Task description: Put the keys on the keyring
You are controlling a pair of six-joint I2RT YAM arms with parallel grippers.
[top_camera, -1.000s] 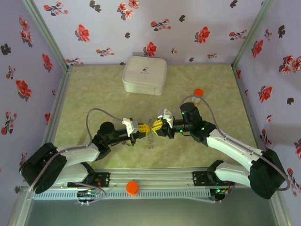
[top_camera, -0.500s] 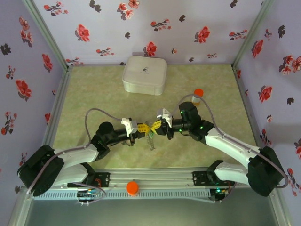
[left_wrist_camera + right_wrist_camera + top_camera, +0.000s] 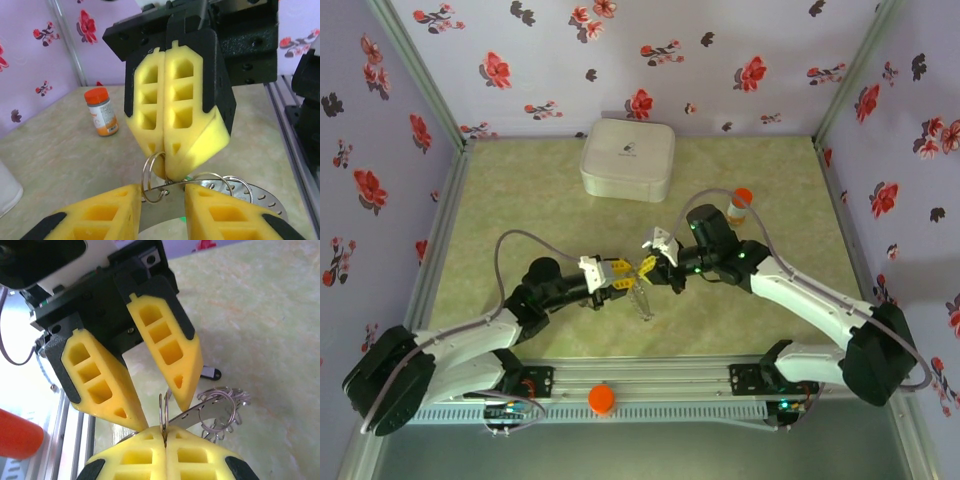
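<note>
Here's where we're at. The right gripper (image 3: pixel 165 432) is clenched on a thin wire loop (image 3: pixel 163 407). The keyring (image 3: pixel 257 196) and its tangle of loops dangles from that pinch, right between the two arms and, as far as we can tell, well above the worktop (image 3: pixel 520 200). The left gripper (image 3: pixel 160 196) has its jaws apart, straddling the flat metal without squeezing it.

Our worry is that the whole bunch hangs off one skinny bit of wire. A twist or tug from the left side could pop it loose and drop the lot. The loop could also swivel and wreck the line-up for threading.

Compared with a second ago in the top view, the right wrist has swung further left and the bunch hangs more slanted.
</note>
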